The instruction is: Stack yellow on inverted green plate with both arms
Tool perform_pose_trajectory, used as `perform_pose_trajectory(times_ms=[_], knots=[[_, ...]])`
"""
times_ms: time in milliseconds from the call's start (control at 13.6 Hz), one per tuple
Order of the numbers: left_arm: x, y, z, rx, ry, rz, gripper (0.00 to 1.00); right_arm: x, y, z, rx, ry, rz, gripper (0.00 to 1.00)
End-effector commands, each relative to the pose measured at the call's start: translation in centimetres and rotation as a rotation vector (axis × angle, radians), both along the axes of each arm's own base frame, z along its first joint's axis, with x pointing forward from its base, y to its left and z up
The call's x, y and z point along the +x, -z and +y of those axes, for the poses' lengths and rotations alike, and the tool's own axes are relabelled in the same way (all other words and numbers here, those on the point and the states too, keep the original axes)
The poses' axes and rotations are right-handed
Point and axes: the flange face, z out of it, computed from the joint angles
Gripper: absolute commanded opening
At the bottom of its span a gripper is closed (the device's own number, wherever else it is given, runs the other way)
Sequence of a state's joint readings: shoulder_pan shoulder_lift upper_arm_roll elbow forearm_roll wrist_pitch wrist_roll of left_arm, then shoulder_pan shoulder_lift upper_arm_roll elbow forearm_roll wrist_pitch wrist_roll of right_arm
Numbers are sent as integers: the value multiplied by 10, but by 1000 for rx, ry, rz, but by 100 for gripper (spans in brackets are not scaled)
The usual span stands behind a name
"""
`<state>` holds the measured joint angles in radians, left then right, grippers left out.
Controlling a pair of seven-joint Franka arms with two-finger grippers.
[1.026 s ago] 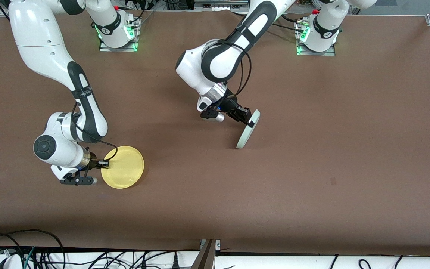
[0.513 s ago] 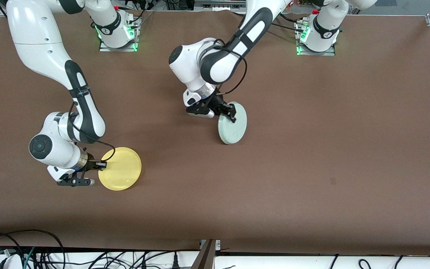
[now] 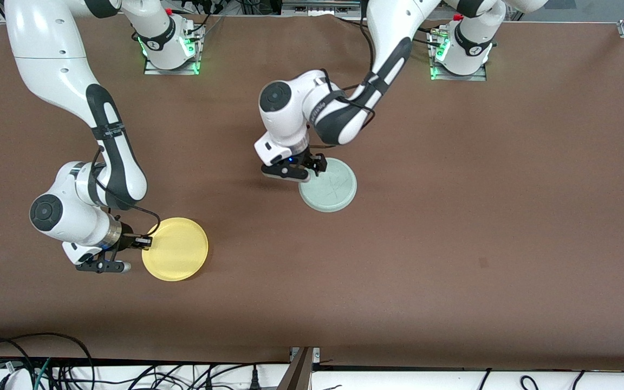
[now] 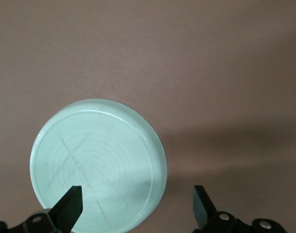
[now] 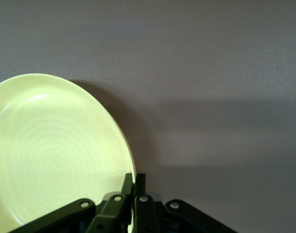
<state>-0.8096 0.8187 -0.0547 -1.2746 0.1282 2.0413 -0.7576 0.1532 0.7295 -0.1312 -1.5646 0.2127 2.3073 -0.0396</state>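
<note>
Yellow plate [image 3: 175, 249] lying rim-up on the brown counter [image 3: 453, 244], toward the right arm's end, nearer the front camera than the green plate [image 3: 328, 184]. Right hand [image 3: 145, 242] clamped on the yellow plate's rim at the side toward that arm's end. Green plate near the counter's middle, upside down, flat base with scratch marks showing. Left hand [image 3: 316, 164] low over the green plate's edge, not gripping it.

Left wrist view: green plate [image 4: 98, 163] inverted on the counter, concentric rings and crossing scratches on its base. Left hand [image 4: 137, 203] spread wide, one fingertip [image 4: 71, 202] over the plate, the other over bare counter.

Right wrist view: yellow plate [image 5: 51, 155] rim-up, shadow cast beside it. Right hand [image 5: 134, 183] pinched shut on the rim.
</note>
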Motion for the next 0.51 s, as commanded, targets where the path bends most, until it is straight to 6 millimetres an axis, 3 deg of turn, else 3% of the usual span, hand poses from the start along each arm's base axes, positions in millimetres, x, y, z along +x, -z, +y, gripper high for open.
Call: perform_pose_trajectory(times_ms=[0,220,293,440], knots=[[47,-47,47,-29,-98,17,100,-4,-19,6,38,-3,27,0],[110,-126,149,-18,-196,3,100,-6,-29,27,78,3,35,0],[120,-150,176,-17,-172,5,100,-5,-32,32,111,44,33,0],[131,-198,231,6,-110,18,100,-4,-41,68,153,47,35,0]])
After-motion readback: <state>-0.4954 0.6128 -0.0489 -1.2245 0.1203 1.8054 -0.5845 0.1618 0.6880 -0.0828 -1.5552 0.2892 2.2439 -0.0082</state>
